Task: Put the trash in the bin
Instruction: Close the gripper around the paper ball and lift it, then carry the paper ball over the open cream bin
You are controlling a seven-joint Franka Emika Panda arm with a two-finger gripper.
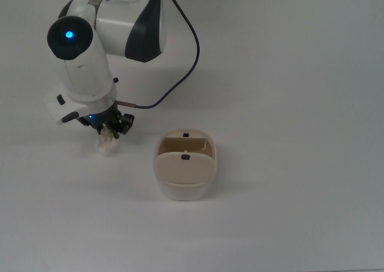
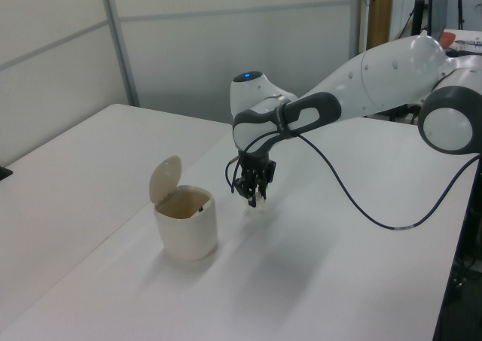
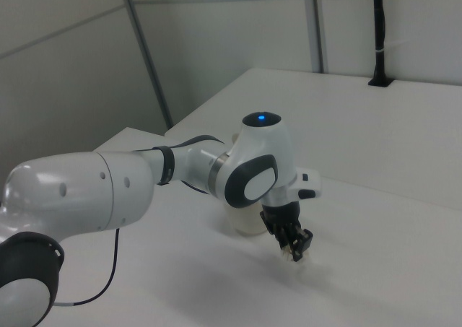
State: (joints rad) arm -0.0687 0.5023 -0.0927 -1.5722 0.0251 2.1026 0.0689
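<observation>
Closed around the trash (image 1: 108, 143), the robot's black two-fingered hand (image 1: 111, 129) points down at a plain white worktop (image 1: 288, 92). The trash is a small, lumpy, off-white paper wad, pinched between the fingers, with its lower part showing beneath them. Whether it touches the worktop cannot be told. The bin (image 1: 185, 172), a small cream container with rounded corners, stands on the worktop near the hand, to the wad's right in the top view. Its flap lid (image 2: 165, 179) is tipped upright, leaving the top open. A white and grey arm (image 1: 114, 26) reaches away from the bin, trailing a black cable (image 1: 189, 50).
</observation>
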